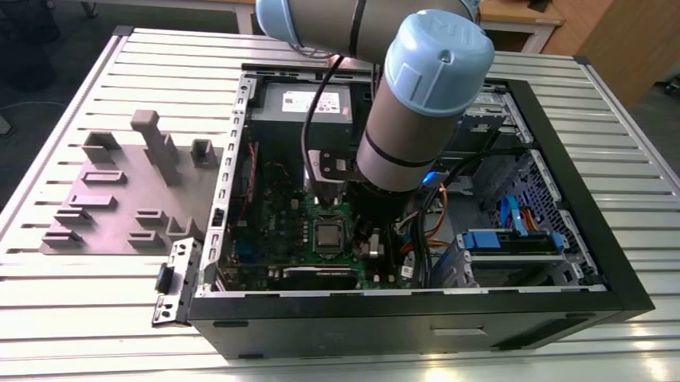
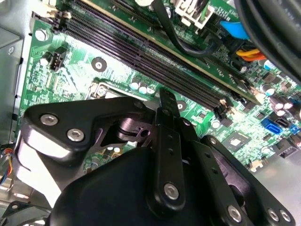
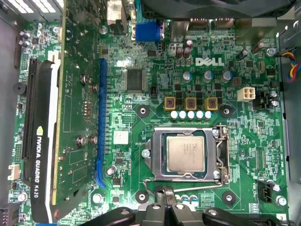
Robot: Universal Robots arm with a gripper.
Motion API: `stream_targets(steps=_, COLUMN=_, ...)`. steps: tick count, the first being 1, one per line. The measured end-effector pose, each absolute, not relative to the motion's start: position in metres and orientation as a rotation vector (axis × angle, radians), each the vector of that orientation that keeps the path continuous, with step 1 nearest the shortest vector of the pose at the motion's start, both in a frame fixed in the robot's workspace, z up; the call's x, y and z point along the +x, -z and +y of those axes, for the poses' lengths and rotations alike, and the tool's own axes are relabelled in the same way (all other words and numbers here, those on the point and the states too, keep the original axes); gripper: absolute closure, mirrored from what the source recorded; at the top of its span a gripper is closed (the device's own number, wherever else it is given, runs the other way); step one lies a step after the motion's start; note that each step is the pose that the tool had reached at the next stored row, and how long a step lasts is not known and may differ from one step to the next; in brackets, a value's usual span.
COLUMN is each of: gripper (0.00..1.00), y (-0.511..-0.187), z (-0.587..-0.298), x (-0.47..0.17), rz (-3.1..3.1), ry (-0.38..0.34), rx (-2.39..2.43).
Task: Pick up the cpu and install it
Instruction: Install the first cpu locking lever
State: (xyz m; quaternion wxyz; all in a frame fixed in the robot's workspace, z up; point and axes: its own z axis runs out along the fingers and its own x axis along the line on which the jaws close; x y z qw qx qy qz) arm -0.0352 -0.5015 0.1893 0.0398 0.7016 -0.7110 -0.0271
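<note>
Inside the open black computer case [image 1: 425, 326] on the slatted metal table [image 1: 107, 302], the small square cpu with its silvery-grey metal top [image 3: 186, 155] lay flat within the silver rectangular socket frame [image 3: 222, 155] on the green motherboard [image 3: 155, 94]. In the exterior view the same cpu [image 1: 328, 235] showed as a small grey square just beside the arm's wrist, on the exterior view's left of it. The grey and pale-blue robot arm [image 1: 425, 103] reached down into the case, and its black gripper [image 3: 164, 197] hung above the board near the socket's edge, apart from the chip and holding nothing that could be seen. Its fingers stood shut. A dark graphics card [image 3: 37, 141] stood upright in its slot, well apart from the socket. Outside the case, a grey moulded fixture tray [image 1: 117, 199] rested on the table.
</note>
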Motion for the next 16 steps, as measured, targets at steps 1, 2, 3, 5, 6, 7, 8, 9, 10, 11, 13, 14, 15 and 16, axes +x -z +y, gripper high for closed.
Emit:
stream_targets(steps=1, gripper=0.89, y=-0.189, z=-0.502, x=-0.035, rz=-2.18, ry=0.08, rx=2.151)
stream_targets(steps=2, gripper=0.89, y=-0.189, z=-0.502, x=-0.035, rz=-2.181, ry=0.078, rx=2.152)
stream_targets(steps=3, gripper=0.89, y=-0.189, z=-0.502, x=-0.035, rz=-2.182, ry=0.076, rx=2.154)
stream_targets(steps=5, gripper=0.89, y=-0.189, z=-0.502, x=-0.036, rz=-2.183, ry=0.074, rx=2.155)
stream_targets(steps=6, gripper=0.89, y=-0.189, z=-0.502, x=-0.037, rz=-2.183, ry=0.073, rx=2.156)
stream_targets(steps=7, gripper=0.89, y=-0.189, z=-0.502, x=-0.039, rz=-2.184, ry=0.074, rx=2.155)
stream_targets(steps=8, gripper=0.89, y=-0.189, z=-0.502, x=-0.042, rz=-2.184, ry=0.073, rx=2.156)
stream_targets(steps=9, gripper=0.89, y=-0.189, z=-0.502, x=-0.045, rz=-2.183, ry=0.073, rx=2.156)
stream_targets(steps=10, gripper=0.89, y=-0.189, z=-0.502, x=-0.046, rz=-2.183, ry=0.073, rx=2.156)
stream_targets(steps=11, gripper=0.89, y=-0.189, z=-0.502, x=-0.046, rz=-2.183, ry=0.074, rx=2.156)
stream_targets(steps=13, gripper=0.89, y=-0.19, z=-0.502, x=-0.047, rz=-2.184, ry=0.075, rx=2.157)
stream_targets(steps=14, gripper=0.89, y=-0.191, z=-0.502, x=-0.047, rz=-2.185, ry=0.075, rx=2.157)
stream_targets(steps=15, gripper=0.89, y=-0.192, z=-0.501, x=-0.047, rz=-2.185, ry=0.076, rx=2.157)
stream_targets(steps=16, gripper=0.89, y=-0.193, z=-0.501, x=-0.047, rz=-2.185, ry=0.075, rx=2.156)
